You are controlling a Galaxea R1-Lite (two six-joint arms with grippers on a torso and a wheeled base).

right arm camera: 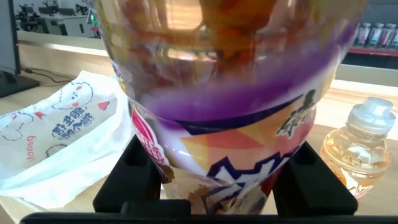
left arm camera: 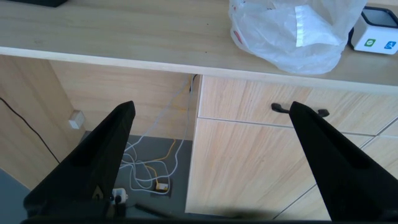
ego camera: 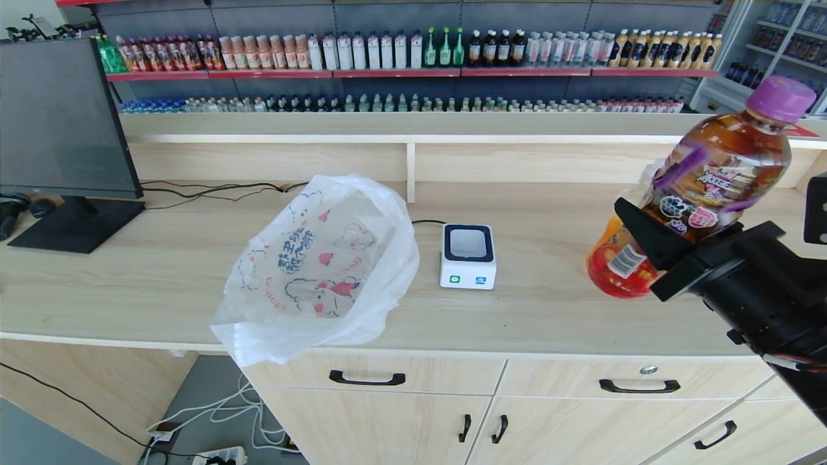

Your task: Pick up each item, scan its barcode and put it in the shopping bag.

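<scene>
Right pincer (ego camera: 675,239) is clamped on the amber tea bottle with the purple cap and purple printed label (ego camera: 717,155), holding it tilted in the air above the right end of the pale wooden counter (ego camera: 536,310). Its white barcode patch (ego camera: 625,260) sits low on the bottle and faces out toward me. From the right wrist camera I see the dark fingers (right arm camera: 134,168) pressed to either side of the label.

By my reading the pick-up of this item is done and the scan is not. The small white box scanner with the dark-rimmed window (ego camera: 468,255) stands mid-counter, well apart from the bottle. Just to its left, the white printed plastic shopping bag (ego camera: 320,265) slumps, its lower edge hanging over the counter's front. A second, pale yellow bottle with a clear cap (right arm camera: 360,143) stands on the counter beside the held one, so I count at least one more item to go.

Left pincer (left arm camera: 210,107) hangs below counter level in front of the cabinet, fingers spread wide and empty.

I cannot tell whether anything lies in the bag. The held bottle hides most of the second one from the head camera.
</scene>
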